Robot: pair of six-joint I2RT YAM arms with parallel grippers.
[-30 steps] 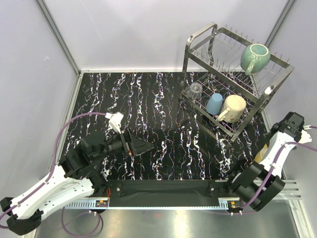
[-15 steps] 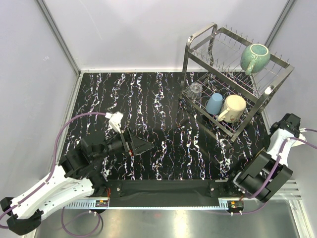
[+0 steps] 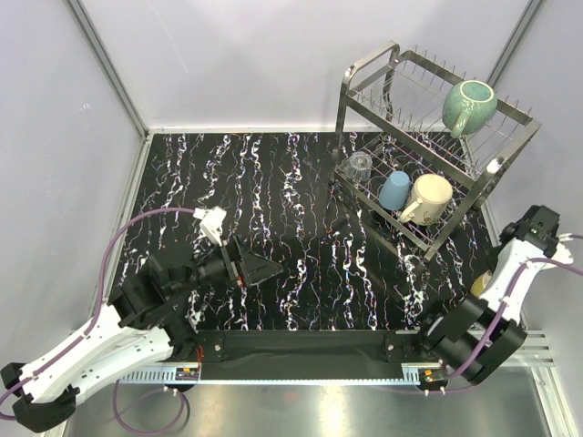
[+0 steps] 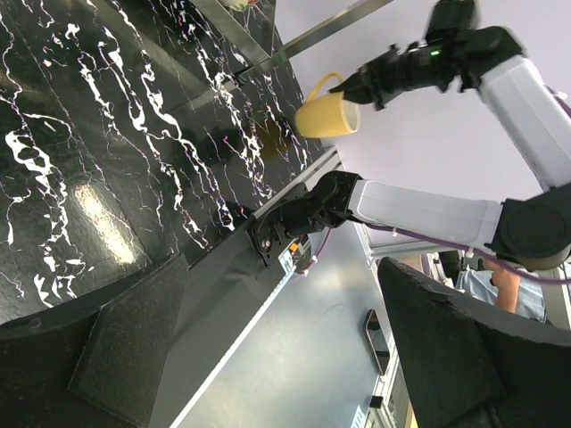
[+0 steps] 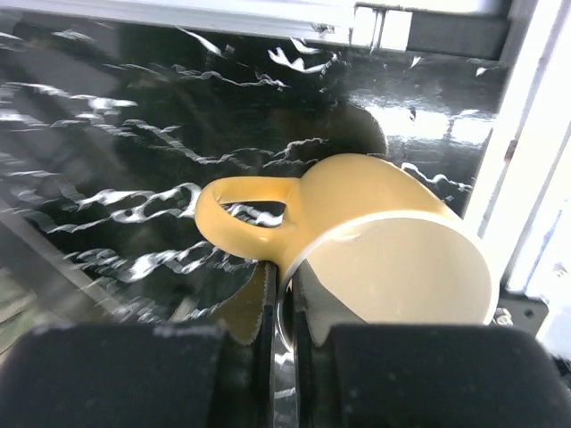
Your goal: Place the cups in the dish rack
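Note:
The dish rack stands at the far right. Its upper tier holds the teal mug. Its lower tier holds the clear glass tumbler, the light-blue cup and the cream mug. My right gripper is shut on the rim of the yellow mug beside its handle, above the table's right edge. The mug also shows in the left wrist view, and as a yellow sliver under my right arm in the top view. My left gripper is open and empty, raised at centre-left.
The black marbled table has a metal rail along its right edge. Grey walls close the back and sides. A black bar runs along the near edge between the arm bases.
My right arm shifted slightly at the table's right edge and came back, and has now gripped the yellow mug. The left arm has not moved.

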